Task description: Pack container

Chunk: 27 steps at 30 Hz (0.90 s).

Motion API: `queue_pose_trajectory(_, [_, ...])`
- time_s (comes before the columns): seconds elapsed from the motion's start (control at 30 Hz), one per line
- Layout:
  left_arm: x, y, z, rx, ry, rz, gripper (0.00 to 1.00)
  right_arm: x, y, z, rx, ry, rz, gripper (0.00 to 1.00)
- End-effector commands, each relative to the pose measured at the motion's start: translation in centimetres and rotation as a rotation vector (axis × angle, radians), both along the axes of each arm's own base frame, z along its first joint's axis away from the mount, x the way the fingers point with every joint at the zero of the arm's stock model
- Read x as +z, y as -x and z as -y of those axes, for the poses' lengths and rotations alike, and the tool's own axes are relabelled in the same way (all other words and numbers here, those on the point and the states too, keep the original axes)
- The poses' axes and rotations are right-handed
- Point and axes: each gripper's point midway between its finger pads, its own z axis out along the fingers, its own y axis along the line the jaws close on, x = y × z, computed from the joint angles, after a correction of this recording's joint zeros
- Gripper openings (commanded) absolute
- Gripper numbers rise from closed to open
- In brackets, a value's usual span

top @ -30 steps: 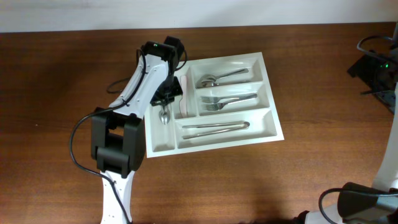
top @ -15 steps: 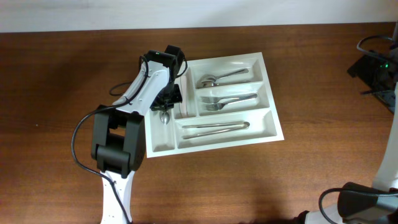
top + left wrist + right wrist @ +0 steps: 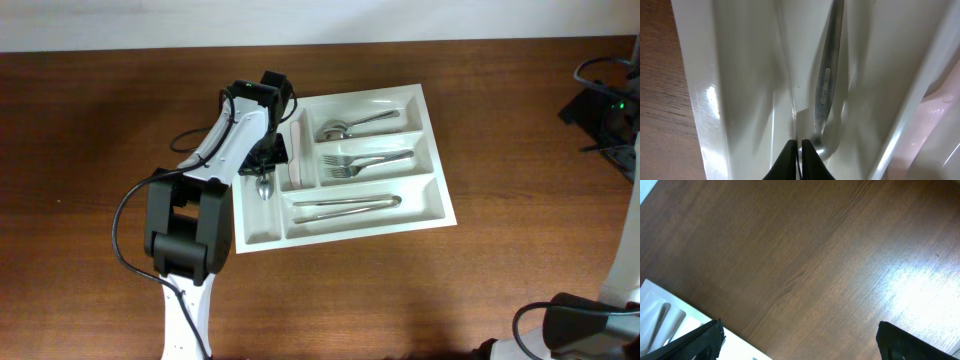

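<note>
**Cutlery tray on wooden surface, left arm over its left end**

- Container [image 3: 256,226]: white, five compartments, lying at a slight angle on the brown surface [image 3: 100,120], near its middle.
- Leftmost narrow compartment: two spoons [image 3: 264,186], bowls toward the near end.
- Next narrow compartment: a pale pink item [image 3: 296,162], kind not clear.
- Long compartments, far to near: two more spoons [image 3: 355,124]; forks [image 3: 368,160]; long metal pieces [image 3: 345,205].
- Left gripper [image 3: 799,157]: low inside the leftmost compartment, fingers pressed together with only a hairline between them. A thin spoon handle is seen between them. The other spoon handle lies just beside the right finger.
- Right gripper [image 3: 799,330]: fingers spread wide, nothing held, above bare wood. A corner of the container shows at the lower left of its view.
</note>
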Motion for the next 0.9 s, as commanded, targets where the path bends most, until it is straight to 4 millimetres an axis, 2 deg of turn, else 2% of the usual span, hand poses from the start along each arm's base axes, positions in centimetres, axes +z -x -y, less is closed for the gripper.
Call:
queue_pose_trajectory(0.0, [-0.2, 0.2, -0.6, -0.01, -0.019, -0.007, 0.12, 0.1, 0.0, 0.1, -0.001, 0.004, 0.001, 0.99])
queue_pose_trajectory(0.13, [-0.2, 0.2, -0.6, -0.01, -0.02, -0.011, 0.17, 0.1, 0.0, 0.1, -0.001, 0.004, 0.001, 0.99])
queue_pose_trajectory(0.27, [-0.2, 0.2, -0.7, -0.01, -0.026, -0.009, 0.27, 0.1, 0.0, 0.1, -0.001, 0.004, 0.001, 0.99])
queue_pose_trajectory(0.37, [0.0, 0.0, -1.2, -0.007, -0.042, -0.002, 0.28, 0.1, 0.0, 0.1, -0.001, 0.004, 0.001, 0.99])
queue_pose_trajectory(0.5, [1.9, -0.8, -2.1, 0.021, -0.036, 0.015, 0.28, 0.1, 0.0, 0.1, -0.001, 0.004, 0.001, 0.99])
queue_pose_trajectory(0.63, [7.4, -2.7, -3.2, 0.059, -0.008, 0.116, 0.28, 0.1, 0.0, 0.1, -0.001, 0.004, 0.001, 0.99])
queue_pose_trajectory(0.7, [11.5, -3.6, -3.7, 0.076, 0.015, 0.207, 0.28, 0.1, 0.0, 0.1, -0.001, 0.004, 0.001, 0.99])
queue_pose_trajectory(0.77, [14.2, -3.9, -4.1, 0.086, 0.03, 0.268, 0.29, 0.1, 0.0, 0.1, -0.001, 0.004, 0.001, 0.99])
queue_pose_trajectory(0.8, [15.9, -4.0, -4.5, 0.095, 0.037, 0.309, 0.33, 0.1, 0.0, 0.1, -0.001, 0.004, 0.001, 0.99])
queue_pose_trajectory(0.87, [18.4, -3.9, -5.3, 0.112, 0.049, 0.37, 0.46, 0.1, 0.0, 0.1, -0.001, 0.004, 0.001, 0.99])
